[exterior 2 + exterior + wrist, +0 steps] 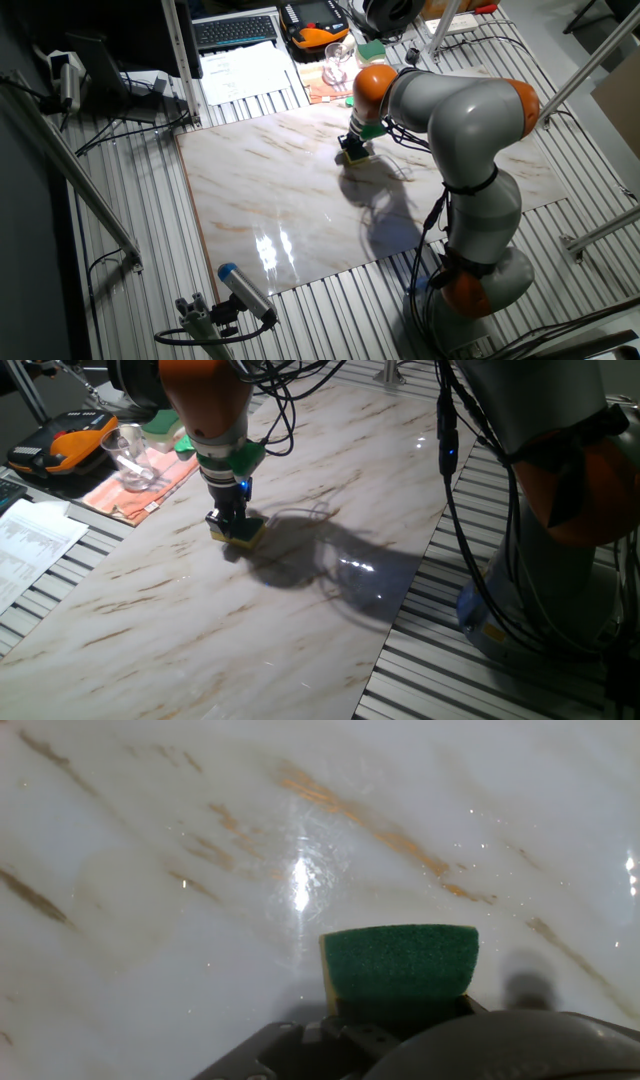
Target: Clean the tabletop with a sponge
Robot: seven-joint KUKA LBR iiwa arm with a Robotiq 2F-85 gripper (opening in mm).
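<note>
The sponge (244, 532) has a dark green top on a yellow body and rests flat on the white marble tabletop (300, 610). My gripper (232, 526) comes straight down on it, its black fingers shut on the sponge's sides. From the other fixed view the sponge (357, 154) sits near the slab's (270, 200) far edge, under the gripper (355, 146). In the hand view the green top (400, 960) fills the lower middle, facing up from the veined slab (180, 870); the fingers are mostly hidden behind the hand housing.
Beyond the slab's far left corner lie an orange cloth (140, 488), a clear glass (128, 455), a paler green sponge (163, 422) and an orange-black device (65, 445). Papers (30, 545) lie left. Grey slats (480, 660) surround the slab; the arm's base (480, 280) stands beside it.
</note>
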